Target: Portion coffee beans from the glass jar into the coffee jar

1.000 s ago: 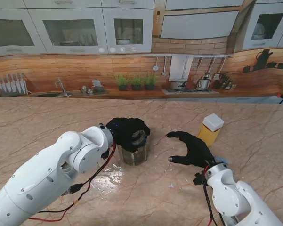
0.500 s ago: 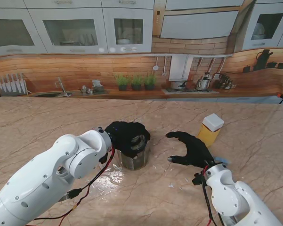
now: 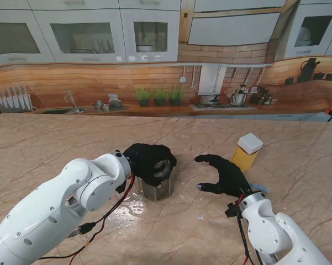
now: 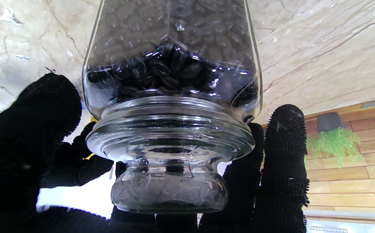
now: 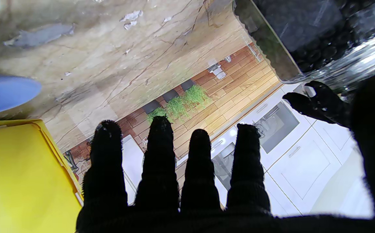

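Stand view: the glass jar stands on the marble table, near its middle. The left hand sits over the jar's top, black-gloved fingers curled around the lid. The right hand is to the jar's right, clear of it, fingers spread and curved with nothing in them. The yellow coffee jar, white-lidded, stands just beyond the right hand, farther from me.

Left wrist view: the glass jar fills the frame, dark coffee beans visible through its wall. The glass stopper is still seated in the neck. Fingers sit on either side of the lid; the hand has not yet closed on it.

Right wrist view: four fingers are extended and separated, holding nothing. The coffee jar lies beside them; the glass jar lies on the thumb's side.
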